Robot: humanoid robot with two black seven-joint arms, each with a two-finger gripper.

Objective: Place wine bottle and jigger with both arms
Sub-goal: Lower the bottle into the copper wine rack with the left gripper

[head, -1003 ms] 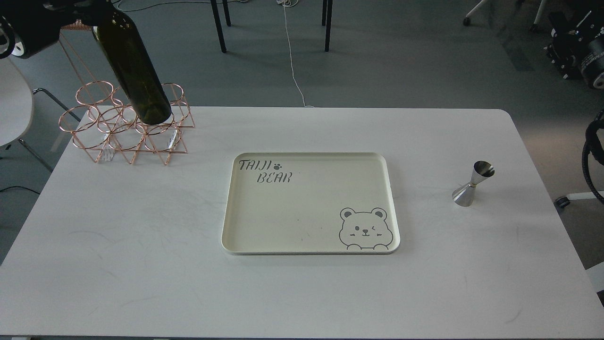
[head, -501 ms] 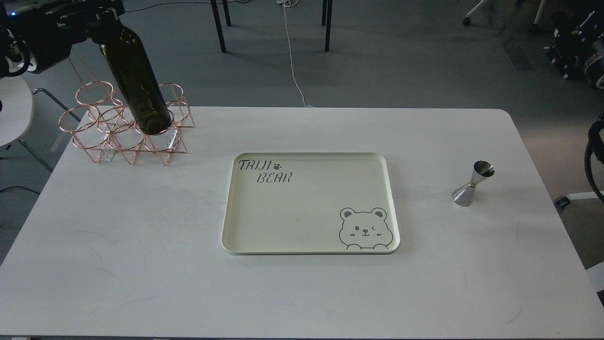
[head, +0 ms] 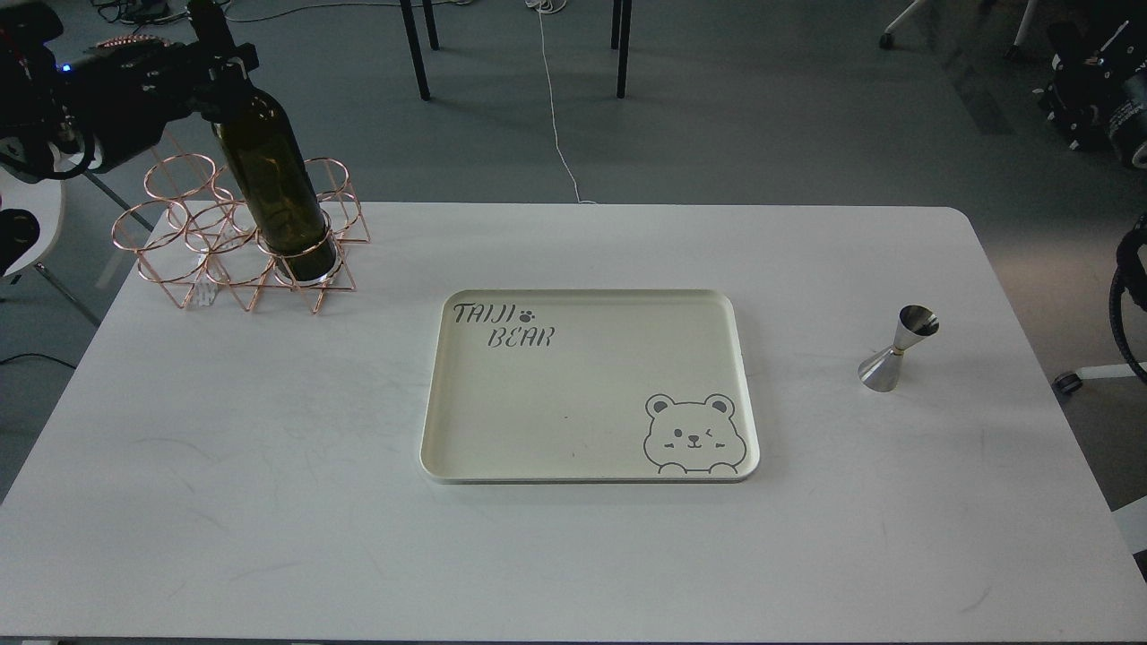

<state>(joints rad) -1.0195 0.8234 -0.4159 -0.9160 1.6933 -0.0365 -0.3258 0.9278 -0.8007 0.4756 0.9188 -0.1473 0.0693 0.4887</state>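
Note:
The dark olive-green wine bottle point(head: 273, 193) stands tilted slightly left, its base inside a front ring of the copper wire rack point(head: 179, 260) at the table's far left. My left gripper point(head: 219, 67) is shut on the bottle's shoulder and neck, coming in from the upper left. The steel jigger point(head: 896, 349) stands upright on the table at the right. My right gripper is out of view; only part of the black right arm and its cables point(head: 1125, 296) show at the right edge.
A cream tray point(head: 591, 448) with a bear print and "TAIJI BEAR" lies at the table's middle. Chair legs point(head: 417, 49) and a white cable point(head: 556, 116) are on the floor behind. A white chair point(head: 22, 224) stands at the far left.
My left gripper has lowered the bottle from above the rack down into a front ring; the bottle stands more upright now. The jigger and tray have not moved.

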